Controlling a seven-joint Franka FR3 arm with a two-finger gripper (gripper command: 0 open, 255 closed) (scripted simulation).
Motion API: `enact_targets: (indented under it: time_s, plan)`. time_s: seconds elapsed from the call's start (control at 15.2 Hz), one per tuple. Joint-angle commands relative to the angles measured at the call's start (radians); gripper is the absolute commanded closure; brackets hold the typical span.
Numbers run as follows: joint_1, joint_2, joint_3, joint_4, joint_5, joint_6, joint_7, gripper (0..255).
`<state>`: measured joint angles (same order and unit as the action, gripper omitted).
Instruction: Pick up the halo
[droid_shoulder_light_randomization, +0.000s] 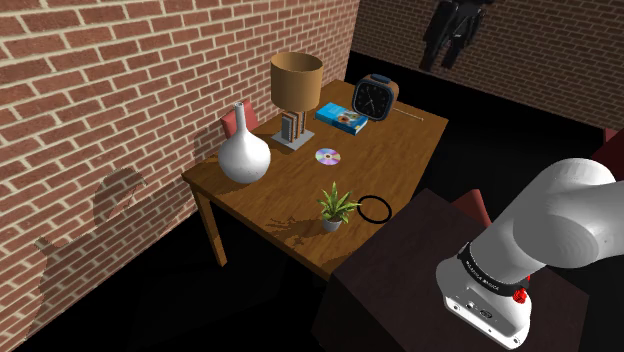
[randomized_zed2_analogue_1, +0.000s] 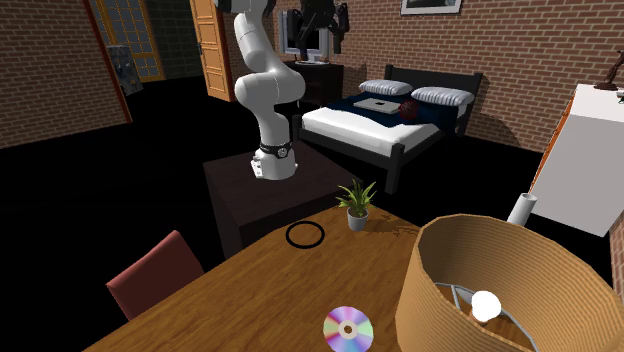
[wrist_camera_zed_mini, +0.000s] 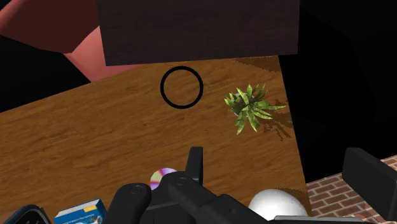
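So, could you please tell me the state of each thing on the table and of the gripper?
gripper: jaws open, empty, high above the table
black ring: lying flat, untouched
vase: upright
lamp: upright
potted plant: upright
disc: lying flat
clock: standing upright
blue box: lying flat

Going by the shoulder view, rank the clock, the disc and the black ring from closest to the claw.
1. Black ring, near edge beside the stand.
2. Disc, mid-table.
3. Clock, at the table's far end.
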<state>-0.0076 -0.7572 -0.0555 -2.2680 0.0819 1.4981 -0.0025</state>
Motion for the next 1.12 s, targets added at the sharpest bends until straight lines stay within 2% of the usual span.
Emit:
enact_targets:
  time_s: [0.0,0.59,1.06]
  plan:
    - [0.0,0.0,0.0,0.0,0.0,0.0,0.0,0]
    - [-0.009,-0.035,-0.035,-0.316,-0.061,0.283,-0.107,0]
    - [-0.025,0.035,-0.077,-0.504,-0.116,0.545,-0.189,0]
